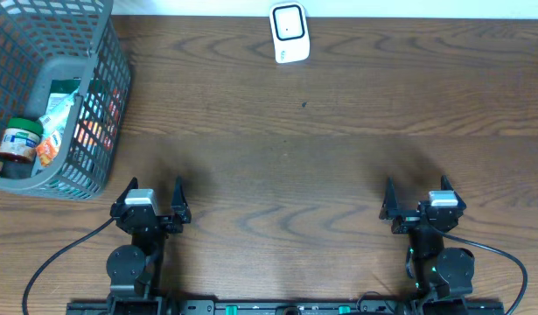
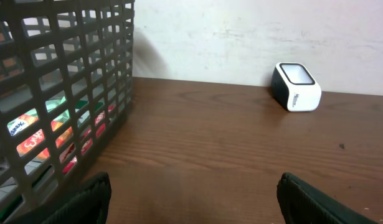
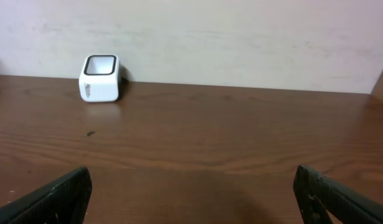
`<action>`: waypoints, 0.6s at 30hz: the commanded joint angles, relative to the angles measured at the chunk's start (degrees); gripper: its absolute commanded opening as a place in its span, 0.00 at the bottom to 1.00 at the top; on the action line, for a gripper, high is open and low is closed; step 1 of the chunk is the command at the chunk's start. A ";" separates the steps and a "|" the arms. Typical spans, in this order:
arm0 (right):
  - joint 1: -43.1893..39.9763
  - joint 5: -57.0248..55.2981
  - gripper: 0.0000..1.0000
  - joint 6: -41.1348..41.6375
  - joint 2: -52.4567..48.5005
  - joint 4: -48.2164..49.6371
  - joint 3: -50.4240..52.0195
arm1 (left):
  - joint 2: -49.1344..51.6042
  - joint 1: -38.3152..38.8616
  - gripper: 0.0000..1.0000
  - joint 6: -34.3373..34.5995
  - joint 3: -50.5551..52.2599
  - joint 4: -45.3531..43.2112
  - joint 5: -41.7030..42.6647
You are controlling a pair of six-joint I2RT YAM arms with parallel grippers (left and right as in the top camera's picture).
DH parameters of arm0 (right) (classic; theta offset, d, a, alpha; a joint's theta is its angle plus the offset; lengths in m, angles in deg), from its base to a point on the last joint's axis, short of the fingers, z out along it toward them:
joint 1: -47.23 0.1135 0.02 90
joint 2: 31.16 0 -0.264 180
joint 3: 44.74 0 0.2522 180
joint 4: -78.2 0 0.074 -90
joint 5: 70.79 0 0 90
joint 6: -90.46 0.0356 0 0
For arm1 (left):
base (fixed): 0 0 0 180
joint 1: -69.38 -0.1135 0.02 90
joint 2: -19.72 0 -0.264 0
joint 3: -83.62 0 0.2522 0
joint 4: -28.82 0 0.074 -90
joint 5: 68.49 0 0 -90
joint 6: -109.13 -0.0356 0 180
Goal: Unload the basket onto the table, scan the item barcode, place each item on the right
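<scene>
Left gripper (image 1: 154, 186) and right gripper (image 1: 417, 187) are held spread, empty; white box-shaped scanner (image 1: 289, 33) is set opposite, grey plastic mesh basket (image 1: 104, 105) far left.

White scanner (image 1: 289, 33) stands at the far edge; packaged items (image 1: 54, 118) lie in grey basket (image 1: 115, 70).

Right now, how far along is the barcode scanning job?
Nothing looks done yet. In hand: nothing; the left gripper and the right gripper stand open and empty. Remaining: take an item from the grey basket and show its barcode to the white scanner.
</scene>
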 commanded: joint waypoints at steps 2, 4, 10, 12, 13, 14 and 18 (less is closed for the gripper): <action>-0.33 0.07 0.99 -0.28 0.35 -0.17 0.04 | 0.00 -0.39 0.86 -0.98 0.87 2.25 -0.33; -0.33 0.07 0.99 -0.28 0.35 -0.17 0.04 | 0.00 -0.39 0.86 -0.96 0.87 2.25 -0.31; -0.33 0.07 0.99 -0.26 0.35 -0.17 0.04 | 0.00 -0.39 0.86 -0.98 0.87 2.21 -0.31; -0.33 0.07 0.99 -0.28 0.35 -0.17 0.04 | 0.00 -0.39 0.86 -1.01 0.87 2.05 -0.31; -0.33 0.07 0.99 -0.28 0.35 -0.17 0.04 | 0.00 -0.39 0.86 -1.01 0.87 2.03 -0.31; -0.33 0.07 0.99 -0.28 0.35 -0.17 0.04 | 0.00 -0.39 0.86 -0.94 0.87 2.08 -0.20; -0.33 0.07 0.99 -0.28 0.35 -0.17 0.04 | 0.00 -0.39 0.86 0.17 0.83 1.53 5.60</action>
